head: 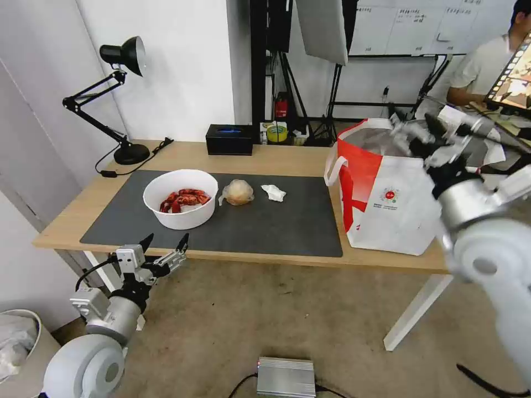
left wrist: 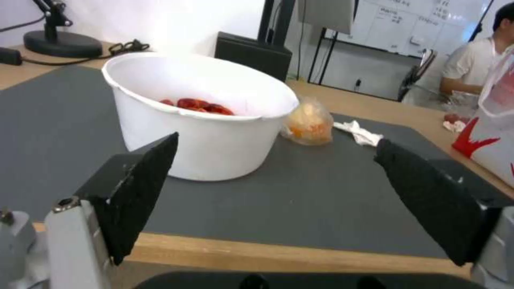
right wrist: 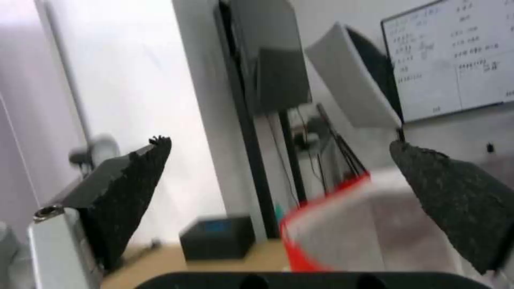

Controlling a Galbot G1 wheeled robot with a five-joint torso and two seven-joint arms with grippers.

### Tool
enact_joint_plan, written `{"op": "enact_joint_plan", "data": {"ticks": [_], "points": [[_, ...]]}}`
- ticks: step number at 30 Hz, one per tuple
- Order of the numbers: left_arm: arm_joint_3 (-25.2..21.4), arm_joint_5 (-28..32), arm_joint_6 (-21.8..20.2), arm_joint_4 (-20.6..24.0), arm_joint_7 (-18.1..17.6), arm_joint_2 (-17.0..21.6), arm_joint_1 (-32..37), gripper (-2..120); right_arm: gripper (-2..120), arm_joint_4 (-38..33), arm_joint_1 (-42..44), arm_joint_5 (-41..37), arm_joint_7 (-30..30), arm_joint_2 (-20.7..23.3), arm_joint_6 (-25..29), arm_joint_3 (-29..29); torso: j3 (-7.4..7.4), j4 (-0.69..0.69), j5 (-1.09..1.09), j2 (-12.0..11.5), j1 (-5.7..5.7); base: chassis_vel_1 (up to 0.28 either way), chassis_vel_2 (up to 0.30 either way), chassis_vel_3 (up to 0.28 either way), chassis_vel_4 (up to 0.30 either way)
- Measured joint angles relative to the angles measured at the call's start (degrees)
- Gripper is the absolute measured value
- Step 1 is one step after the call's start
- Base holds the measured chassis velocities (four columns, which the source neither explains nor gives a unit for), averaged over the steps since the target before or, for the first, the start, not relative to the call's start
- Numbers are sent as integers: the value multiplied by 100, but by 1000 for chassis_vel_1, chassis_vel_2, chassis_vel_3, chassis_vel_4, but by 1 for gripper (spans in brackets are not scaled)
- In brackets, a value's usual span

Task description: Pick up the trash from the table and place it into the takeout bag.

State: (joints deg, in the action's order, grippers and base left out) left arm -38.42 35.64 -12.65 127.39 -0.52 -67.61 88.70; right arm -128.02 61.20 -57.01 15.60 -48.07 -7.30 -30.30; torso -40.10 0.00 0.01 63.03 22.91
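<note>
On the table (head: 276, 159), a white bowl of red scraps (head: 180, 199) stands on the dark mat (head: 276, 226). Beside it lie a clear-wrapped pale-orange lump (head: 238, 192) and a crumpled white tissue (head: 274, 193). The white and red takeout bag (head: 387, 193) stands open at the table's right end. My left gripper (head: 166, 243) is open and empty, just off the table's front edge and facing the bowl (left wrist: 198, 116), the lump (left wrist: 308, 122) and the tissue (left wrist: 357, 132). My right gripper (head: 423, 135) hovers over the bag's mouth, open (right wrist: 279, 142) with nothing between its fingers, the bag's red rim (right wrist: 321, 200) below it.
A black box (head: 229, 139) sits at the table's back edge and a black desk lamp (head: 123, 105) at the back left. A small grey unit (head: 286, 377) lies on the floor in front of the table. A white bin (head: 16, 342) stands at the lower left.
</note>
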Motion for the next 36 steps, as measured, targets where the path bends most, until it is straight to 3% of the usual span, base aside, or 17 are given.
{"op": "enact_joint_plan", "data": {"ticks": [7, 11, 23, 36], "points": [[-11, -128, 83, -41, 27, -15, 0, 100, 100, -121, 876, 1149, -223, -247, 149, -26, 0, 0, -1, 0, 0, 0, 0, 0, 0], [-50, -279, 187, -77, 153, -73, 54, 100, 100, -92, 1455, 2063, -431, -613, 392, -39, 0, 0, -1, 0, 0, 0, 0, 0, 0], [-200, -511, 526, -91, 395, -249, 295, 100, 100, 192, 1923, 3175, -523, -1286, 869, 209, 0, 1, -1, 0, 0, 0, 0, 0, 0], [-213, -922, 857, -212, 576, -406, 375, 100, 100, 770, 2507, 4212, -208, -2091, 1301, 712, 0, 0, -2, 0, 0, 0, 0, 0, 0]]}}
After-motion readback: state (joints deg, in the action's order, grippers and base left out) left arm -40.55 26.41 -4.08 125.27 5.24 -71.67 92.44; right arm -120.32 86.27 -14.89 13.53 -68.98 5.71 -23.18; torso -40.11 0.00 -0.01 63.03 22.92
